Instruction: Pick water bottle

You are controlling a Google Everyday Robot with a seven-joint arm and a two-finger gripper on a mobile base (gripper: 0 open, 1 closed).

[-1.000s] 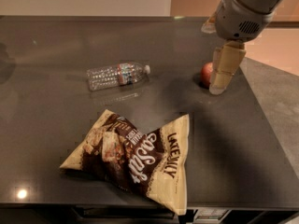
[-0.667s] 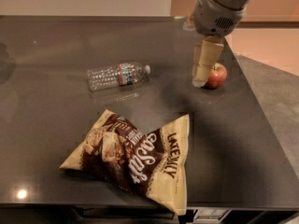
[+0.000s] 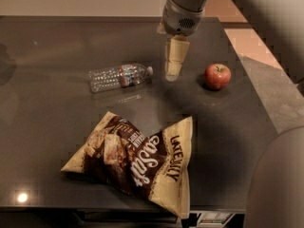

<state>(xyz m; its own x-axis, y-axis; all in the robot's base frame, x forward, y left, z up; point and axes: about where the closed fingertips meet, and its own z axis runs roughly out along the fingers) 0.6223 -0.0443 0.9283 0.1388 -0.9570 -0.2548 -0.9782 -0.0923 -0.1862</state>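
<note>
The hand (image 3: 172, 73) hangs tip-down over the dark tabletop (image 3: 52, 42), between the water bottle (image 3: 118, 76) and a red apple (image 3: 218, 76), nearer the bottle's cap end. From this angle its tan tip reads as one slab, but it is released. Nothing shows in its grip. The water bottle lies on its side left of the hand, white cap pointing right, apart from the tip. Its label print is too small to read. The arm (image 3: 185, 6) runs out of the top edge. In front, a brown snack bag (image 3: 137, 163) lies flat, its lower corner reaching the tabletop's front edge. A blurred grey shape (image 3: 278, 184) covers the lower right corner.
</note>
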